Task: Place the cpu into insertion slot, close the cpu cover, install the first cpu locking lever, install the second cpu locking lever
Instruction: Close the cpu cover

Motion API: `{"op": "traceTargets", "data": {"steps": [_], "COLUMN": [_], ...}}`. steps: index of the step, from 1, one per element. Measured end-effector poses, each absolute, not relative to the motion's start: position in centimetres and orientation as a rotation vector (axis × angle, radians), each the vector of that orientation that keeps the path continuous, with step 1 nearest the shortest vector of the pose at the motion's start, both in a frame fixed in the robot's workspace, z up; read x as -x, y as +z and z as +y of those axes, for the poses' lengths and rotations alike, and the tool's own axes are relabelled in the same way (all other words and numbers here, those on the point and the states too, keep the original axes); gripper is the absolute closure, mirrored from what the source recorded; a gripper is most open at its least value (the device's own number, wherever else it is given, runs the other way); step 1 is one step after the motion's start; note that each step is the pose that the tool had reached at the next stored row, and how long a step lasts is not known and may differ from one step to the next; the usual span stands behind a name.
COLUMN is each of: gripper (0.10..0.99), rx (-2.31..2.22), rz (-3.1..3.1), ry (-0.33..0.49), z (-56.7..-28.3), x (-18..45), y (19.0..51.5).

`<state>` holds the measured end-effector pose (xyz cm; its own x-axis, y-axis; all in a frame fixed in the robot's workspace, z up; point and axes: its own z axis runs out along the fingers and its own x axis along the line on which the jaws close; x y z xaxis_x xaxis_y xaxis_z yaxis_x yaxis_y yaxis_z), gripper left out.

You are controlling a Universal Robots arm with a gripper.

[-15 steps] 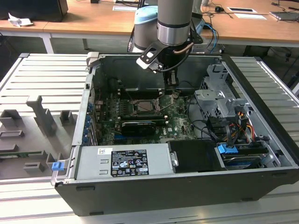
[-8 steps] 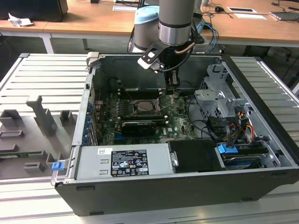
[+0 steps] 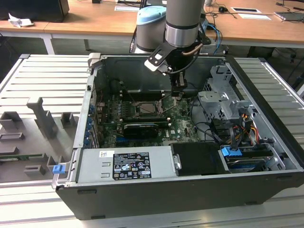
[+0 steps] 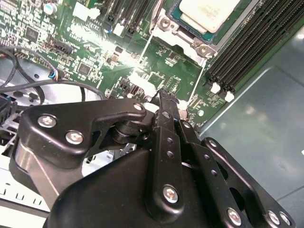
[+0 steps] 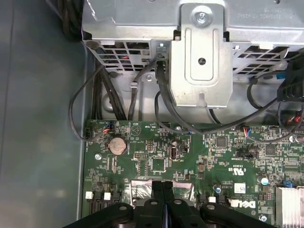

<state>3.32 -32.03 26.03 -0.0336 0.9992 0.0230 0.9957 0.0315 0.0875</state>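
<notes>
**Claw clenched over the board beside the socket, chip seated**

From my station I see the open computer case [image 3: 142,209] lying on the slatted bench, with the arm reaching down into it from the case's far wall. The gripper [image 3: 179,92] hangs low over the motherboard [image 3: 183,126], just off the insertion slot [image 3: 148,108] on the side toward the drive cage [image 3: 221,97]. The slot sits in the middle of the board, nearer the case's far wall than its near edge.

In both wrist views the gripper [image 4: 166,97] [image 5: 163,184] is clenched. Its two black fingers [image 5: 156,190] are pressed flat together, and I can make out nothing between them. I cannot tell whether the tips touch the board.

In the second wrist view the cpu [image 4: 204,12] lies in the socket with its silvery top up. The silver-grey frame of the cpu cover [image 4: 184,37] runs along the chip's edge. I cannot tell whether that cover is fully down or latched. Long black memory slots [image 4: 247,47] run alongside the socket, toward the case wall.

In the first wrist view a coin battery [image 5: 117,145] sits near the board's edge. Black cables [image 5: 164,104] drop onto that edge from the drive cage [image 5: 199,61].

The power supply [image 3: 126,164] fills the case's near edge.
</notes>
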Motion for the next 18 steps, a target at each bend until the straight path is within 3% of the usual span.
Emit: {"op": "traceTargets", "data": {"steps": [18], "gripper": [0.98], "rx": [-2.149], "rz": [2.229], "ry": [0.121], "z": [-32.0], "x": [-5.1], "y": [25.6]}}
